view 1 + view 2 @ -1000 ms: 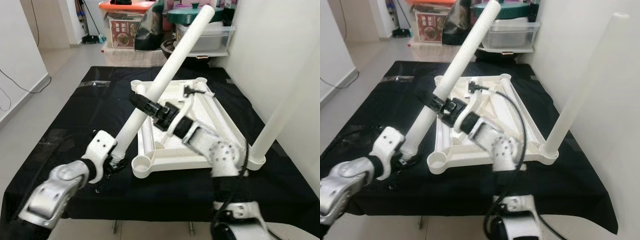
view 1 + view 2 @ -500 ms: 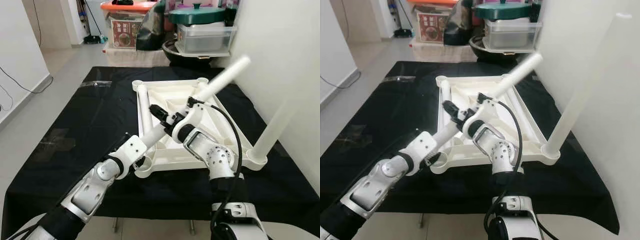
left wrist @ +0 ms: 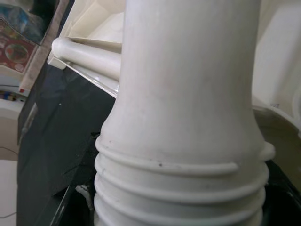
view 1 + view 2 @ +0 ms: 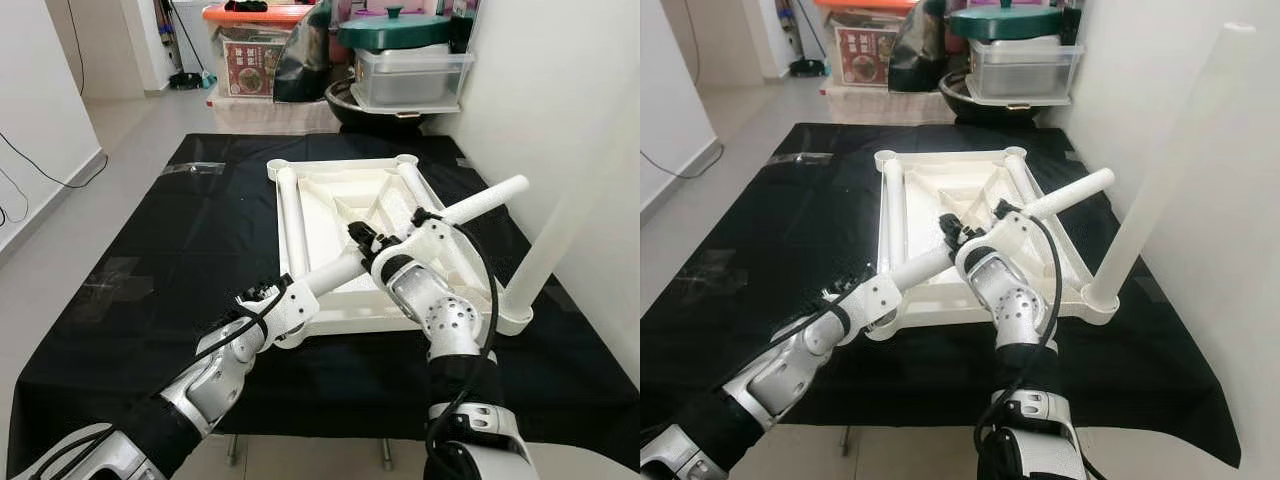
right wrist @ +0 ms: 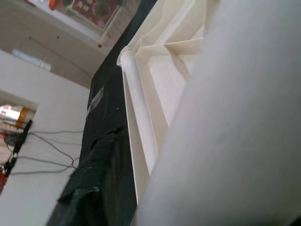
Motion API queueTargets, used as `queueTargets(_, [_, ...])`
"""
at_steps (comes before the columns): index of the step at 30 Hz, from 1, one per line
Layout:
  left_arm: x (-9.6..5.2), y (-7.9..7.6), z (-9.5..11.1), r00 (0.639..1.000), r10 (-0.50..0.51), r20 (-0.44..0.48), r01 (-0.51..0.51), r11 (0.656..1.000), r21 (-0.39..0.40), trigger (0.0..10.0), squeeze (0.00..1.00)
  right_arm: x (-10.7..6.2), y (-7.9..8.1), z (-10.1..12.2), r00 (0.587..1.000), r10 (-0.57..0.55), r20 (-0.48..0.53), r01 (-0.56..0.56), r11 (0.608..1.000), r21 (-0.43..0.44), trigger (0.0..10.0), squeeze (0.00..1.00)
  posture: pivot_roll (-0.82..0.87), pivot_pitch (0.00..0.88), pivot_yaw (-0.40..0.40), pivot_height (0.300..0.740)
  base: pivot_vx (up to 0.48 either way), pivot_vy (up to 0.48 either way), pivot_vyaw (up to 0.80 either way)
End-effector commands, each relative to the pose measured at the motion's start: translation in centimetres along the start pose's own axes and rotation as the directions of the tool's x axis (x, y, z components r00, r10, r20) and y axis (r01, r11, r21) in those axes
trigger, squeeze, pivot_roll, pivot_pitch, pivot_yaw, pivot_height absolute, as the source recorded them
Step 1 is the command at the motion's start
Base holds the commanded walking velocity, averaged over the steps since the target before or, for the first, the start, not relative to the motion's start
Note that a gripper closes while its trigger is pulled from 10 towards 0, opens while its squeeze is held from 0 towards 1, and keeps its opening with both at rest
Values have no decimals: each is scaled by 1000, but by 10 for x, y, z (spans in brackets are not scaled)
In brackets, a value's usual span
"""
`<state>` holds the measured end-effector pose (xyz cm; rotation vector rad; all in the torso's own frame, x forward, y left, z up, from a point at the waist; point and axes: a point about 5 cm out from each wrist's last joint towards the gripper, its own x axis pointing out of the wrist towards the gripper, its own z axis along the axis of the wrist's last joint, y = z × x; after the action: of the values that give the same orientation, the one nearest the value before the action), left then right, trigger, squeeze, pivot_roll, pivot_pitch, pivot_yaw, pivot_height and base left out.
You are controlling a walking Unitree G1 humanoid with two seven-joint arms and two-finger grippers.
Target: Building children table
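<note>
You see left gripper (image 4: pixel 285 305) and right gripper (image 4: pixel 372 245) both grasping long white plastic tube leg (image 4: pixel 470 203), tilted low over upturned white plastic tabletop (image 4: pixel 335 190).

The upturned tabletop (image 4: pixel 340 200) lay on the desk (image 4: pixel 150 260). One leg (image 4: pixel 560 215) stood in its near right corner; another leg (image 4: pixel 470 205) slanted across it. Storage boxes (image 4: pixel 400 70) sat behind.

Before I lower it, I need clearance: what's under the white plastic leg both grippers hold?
Under the white plastic table leg lies the upturned white tabletop on the black cloth. The near-left corner socket is covered by the left gripper and the leg's threaded end.
</note>
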<state>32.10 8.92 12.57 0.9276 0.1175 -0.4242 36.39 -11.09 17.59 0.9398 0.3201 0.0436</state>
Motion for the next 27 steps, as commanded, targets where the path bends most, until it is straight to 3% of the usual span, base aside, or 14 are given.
queueTargets(1, [2,0,-7,999,17,-37,-16,999,37,10000,0,1,42,-42,989,115,-92,-102,985,142,0,0,52,0,-30,740,0,0,0])
queueTargets(2, [3,0,-8,999,30,-40,-28,998,53,10000,0,-1,49,-42,986,143,-90,-126,977,172,0,0,52,0,-31,740,0,0,0])
queueTargets(10, [5,0,-8,999,23,-35,-21,998,60,10000,0,-5,57,-41,983,162,-83,-144,971,189,0,0,50,0,-28,740,0,0,0])
queueTargets(11, [4,-1,-8,999,15,-37,-13,998,69,10000,173,-5,58,-41,983,165,-82,-147,971,189,0,0,50,0,-27,740,0,0,0])
queueTargets(12, [4,-1,-8,999,15,-37,-13,998,69,10000,173,-5,58,-41,983,165,-82,-147,971,189,0,0,50,0,-27,740,0,0,0])
queueTargets(13, [4,-1,-9,999,16,-40,-13,997,78,10000,525,-5,58,-41,982,168,-82,-150,971,187,0,0,50,0,-27,740,0,0,0])
queueTargets(14, [4,0,-10,999,16,-41,-12,996,85,10000,1000,-5,59,-41,982,171,-84,-153,971,185,0,0,49,0,-27,740,0,0,0])
queueTargets(20, [1,9,-9,999,39,-9,-38,996,79,10000,1000,-6,61,-41,979,185,-87,-169,971,167,0,0,51,0,-29,740,0,0,0])
queueTargets(27, [-18,34,18,985,90,150,-83,995,-53,10000,1000,-1,67,-22,977,211,-37,-206,973,101,0,0,58,0,-32,740,0,0,0])
